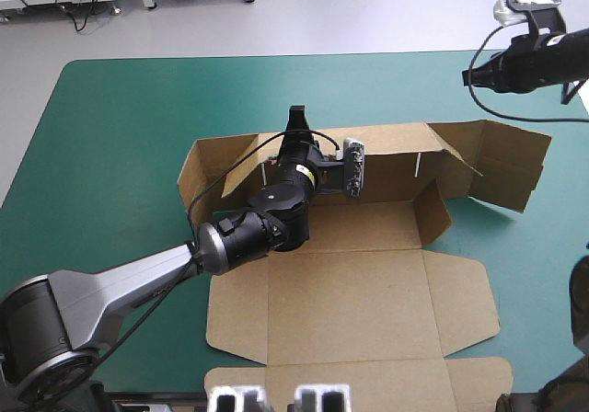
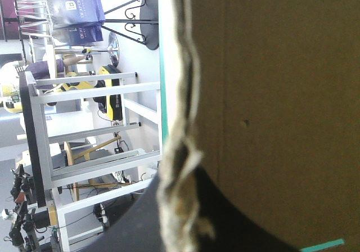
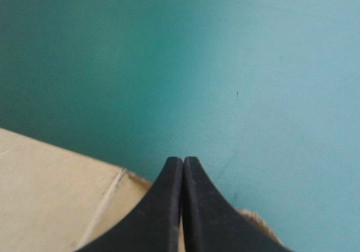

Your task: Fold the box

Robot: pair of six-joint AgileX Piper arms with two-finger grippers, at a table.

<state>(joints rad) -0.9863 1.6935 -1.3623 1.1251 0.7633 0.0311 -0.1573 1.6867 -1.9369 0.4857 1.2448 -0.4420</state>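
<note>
The brown box (image 1: 368, 292) lies open in the middle of the table, its lid panel and flaps flat toward the near edge. Its far wall (image 1: 396, 150) and side walls stand partly raised. My left gripper (image 1: 296, 118) reaches over the box floor to the far wall's top edge. In the left wrist view the board's cut edge (image 2: 180, 94) runs between the black fingers (image 2: 135, 218), which are shut on it. My right gripper (image 1: 469, 77) hangs above the table's far right corner, beyond the box's right flap (image 1: 511, 164). Its fingers (image 3: 183, 161) meet in a point, shut on nothing, over a corner of the box (image 3: 50, 190).
The teal-green cover (image 1: 110, 154) shows to the left of, beyond and to the right of the box. The box's nearest flap (image 1: 359, 384) reaches almost to the table's near edge. The left arm lies across the box's left side.
</note>
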